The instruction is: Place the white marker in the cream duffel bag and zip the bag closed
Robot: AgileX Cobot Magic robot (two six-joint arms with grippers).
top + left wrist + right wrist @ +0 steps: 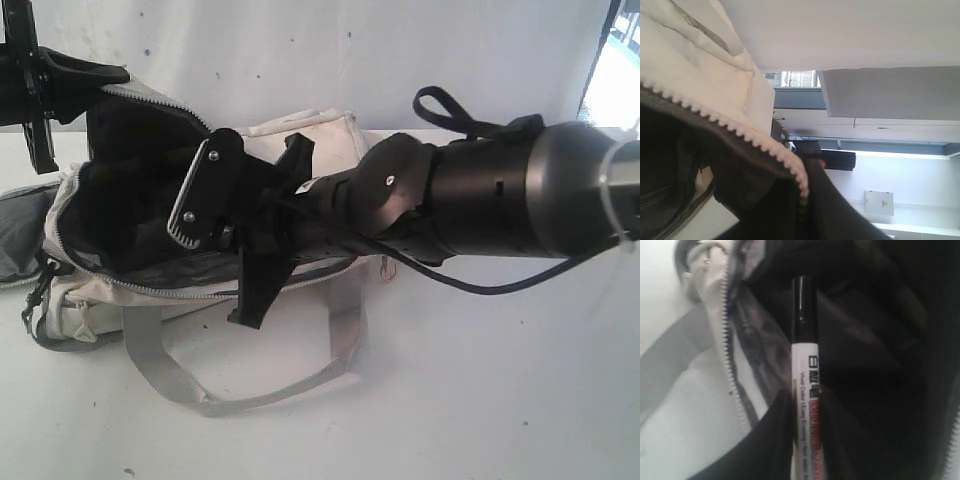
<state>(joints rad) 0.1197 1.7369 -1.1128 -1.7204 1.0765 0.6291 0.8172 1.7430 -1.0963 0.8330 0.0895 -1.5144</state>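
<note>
Finding: the white marker (806, 365) is clamped between the two dark pads of the right gripper (806, 410), which is closed on the lower part of its barrel. The marker's long axis runs straight out along the gripper's line of reach, with the black cap (803, 305) leading. The cap lies past the white zipper teeth (729, 355) and over the dark lining (880, 340) of the cream duffel bag (310, 135). The marker is therefore at the bag's open mouth and not yet let go.

In the exterior view the right arm reaches across from the right into that opening; the marker itself cannot be made out there. The left gripper (95, 75) is at the bag's far-left end and appears closed on the raised rim, holding the mouth open. The right arm alone has the marker; the left is well apart from it.

Markings on the barrel are a black block logo, a line of red capitals and a line of small black print that seems to begin "Vivid Color". The rest is too blurred to read. No brand is legible on the bag.

The bag rests on the white tabletop (480, 380), with a grey strap (240, 395) looped out in front. Judgement: release comes next, then zipping.
</note>
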